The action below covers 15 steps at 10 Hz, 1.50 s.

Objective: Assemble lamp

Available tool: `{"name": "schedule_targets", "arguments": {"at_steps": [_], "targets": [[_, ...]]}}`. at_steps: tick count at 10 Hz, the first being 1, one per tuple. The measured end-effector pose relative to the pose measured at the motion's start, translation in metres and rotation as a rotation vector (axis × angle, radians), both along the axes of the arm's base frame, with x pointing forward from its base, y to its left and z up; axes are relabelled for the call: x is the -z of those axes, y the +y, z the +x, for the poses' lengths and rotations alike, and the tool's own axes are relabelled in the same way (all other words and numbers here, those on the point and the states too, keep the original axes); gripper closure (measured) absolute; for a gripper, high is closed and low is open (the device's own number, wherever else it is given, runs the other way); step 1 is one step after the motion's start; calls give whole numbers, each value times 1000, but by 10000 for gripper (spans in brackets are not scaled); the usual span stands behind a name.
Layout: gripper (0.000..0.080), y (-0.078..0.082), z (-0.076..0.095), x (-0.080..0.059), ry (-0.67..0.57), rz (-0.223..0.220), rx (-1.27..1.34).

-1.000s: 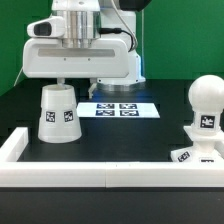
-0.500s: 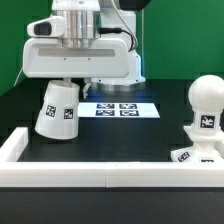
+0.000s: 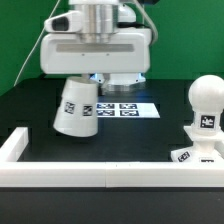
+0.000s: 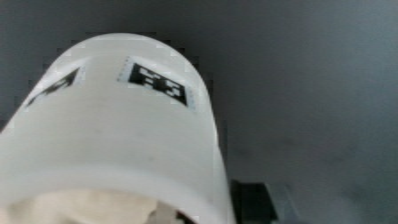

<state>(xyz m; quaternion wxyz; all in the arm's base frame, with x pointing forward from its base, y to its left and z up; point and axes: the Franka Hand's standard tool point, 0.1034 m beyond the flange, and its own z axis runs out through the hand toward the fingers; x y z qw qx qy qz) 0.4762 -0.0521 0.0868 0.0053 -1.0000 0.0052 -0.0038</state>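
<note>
The white cone-shaped shade (image 3: 76, 108) hangs tilted above the black table, held at its narrow upper end by my gripper (image 3: 84, 80). The gripper is shut on the shade. In the wrist view the shade (image 4: 125, 130) fills much of the picture's left half, tags facing out, with one dark finger (image 4: 251, 200) against its side. The ball-headed bulb (image 3: 205, 103) stands upright on the flat blocky base (image 3: 193, 156) at the exterior view's right, well apart from the shade.
The marker board (image 3: 122, 109) lies flat on the table behind the shade. A long white rail border (image 3: 100, 171) runs along the front and turns back at the exterior view's left (image 3: 12, 146). A green wall stands behind.
The shade has left the table and tipped. The gripper has carried it up and toward the exterior view's right. The bulb and base have not moved.
</note>
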Motion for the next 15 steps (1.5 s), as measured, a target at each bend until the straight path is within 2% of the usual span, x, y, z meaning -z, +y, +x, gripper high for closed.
{"name": "schedule_targets", "arguments": {"at_steps": [3, 5, 6, 8, 11, 12, 15], "targets": [[755, 54, 33, -20, -1, 35, 52], [755, 75, 63, -44, -23, 62, 80], [755, 76, 73, -54, -36, 86, 103], [755, 76, 70, -49, -30, 82, 101], [755, 79, 70, -49, -29, 84, 108], [755, 88, 71, -60, -19, 94, 122], [755, 106, 88, -109, 15, 126, 147]]}}
